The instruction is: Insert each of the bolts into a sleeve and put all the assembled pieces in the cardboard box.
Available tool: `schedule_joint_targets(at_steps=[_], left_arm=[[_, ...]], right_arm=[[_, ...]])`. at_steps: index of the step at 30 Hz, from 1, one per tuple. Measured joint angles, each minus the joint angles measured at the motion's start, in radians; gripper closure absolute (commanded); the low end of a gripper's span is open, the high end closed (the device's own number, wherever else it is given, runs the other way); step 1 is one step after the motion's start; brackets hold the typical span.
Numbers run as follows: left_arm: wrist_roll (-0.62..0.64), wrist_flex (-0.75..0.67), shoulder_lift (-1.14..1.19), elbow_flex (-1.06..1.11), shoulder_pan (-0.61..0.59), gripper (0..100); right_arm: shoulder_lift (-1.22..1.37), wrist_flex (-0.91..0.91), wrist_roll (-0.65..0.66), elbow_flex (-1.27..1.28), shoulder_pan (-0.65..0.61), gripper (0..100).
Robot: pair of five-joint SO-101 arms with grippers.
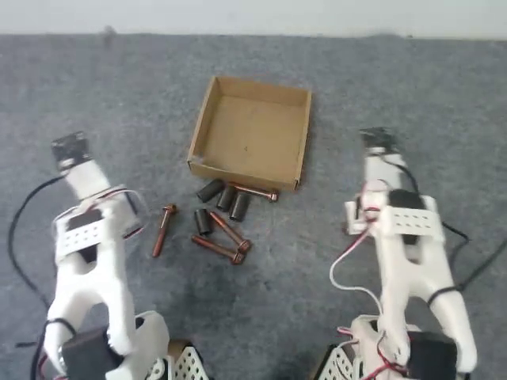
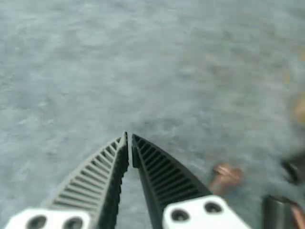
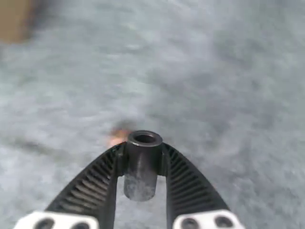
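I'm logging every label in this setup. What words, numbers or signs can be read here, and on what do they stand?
No text can be read in any view.
The cardboard box has plain brown walls, no print.
The bolts and loose sleeves are too small to show any marks.
The sleeve held in the right gripper is plain and dark, with no marking visible.

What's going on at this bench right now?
The right arm's tool is shut on a short black metal sleeve. The left arm's tool is shut and empty. Copper-coloured bolts and more black sleeves lie loose on the grey surface in front of the square cardboard box, which holds nothing yet.
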Motion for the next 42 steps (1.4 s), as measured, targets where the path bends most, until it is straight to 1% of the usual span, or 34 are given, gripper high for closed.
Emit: schedule_joint_targets(at_steps=[3,6,9,11,14,17,20,24,26,29,32,34,38,42], left_arm=[[0.000,0.077,0.000,-0.068,0.115,99],[0.000,0.196,0.000,-0.172,0.241,99],[0.018,0.324,0.000,-0.288,0.397,99],[0.054,0.370,0.000,-0.348,0.519,99],[0.098,0.374,0.000,-0.391,0.721,99],[0.152,0.313,0.000,-0.396,0.918,99],[0.218,0.219,0.026,-0.396,1.051,99],[0.290,0.081,0.158,-0.396,1.129,99],[0.292,0.011,0.265,-0.413,1.168,99],[0.298,-0.028,0.422,-0.489,1.238,99],[0.298,-0.035,0.546,-0.569,1.283,99],[0.298,-0.017,0.600,-0.618,1.287,99],[0.298,0.055,0.624,-0.681,1.293,99],[0.298,0.069,0.624,-0.689,1.310,99]], right_arm=[[0.000,-0.015,-0.006,0.020,0.080,99.2],[0.000,-0.018,-0.035,0.025,0.144,99.2],[0.000,-0.046,-0.063,0.043,0.233,99.2],[0.000,-0.080,-0.064,0.077,0.282,99.2],[0.000,-0.106,-0.051,0.107,0.299,99.2],[0.000,-0.115,-0.044,0.109,0.307,99.2],[0.000,-0.115,-0.044,0.109,0.331,99.2],[0.000,-0.115,-0.044,0.109,0.336,99.2],[0.000,-0.115,-0.044,0.109,0.336,99.2],[0.000,-0.115,-0.044,0.109,0.336,99.2],[0.000,-0.115,-0.044,0.109,0.336,99.2],[0.000,-0.115,-0.044,0.109,0.336,99.2],[0.000,-0.115,-0.044,0.109,0.336,99.2],[0.000,-0.115,-0.044,0.109,0.336,99.2]])
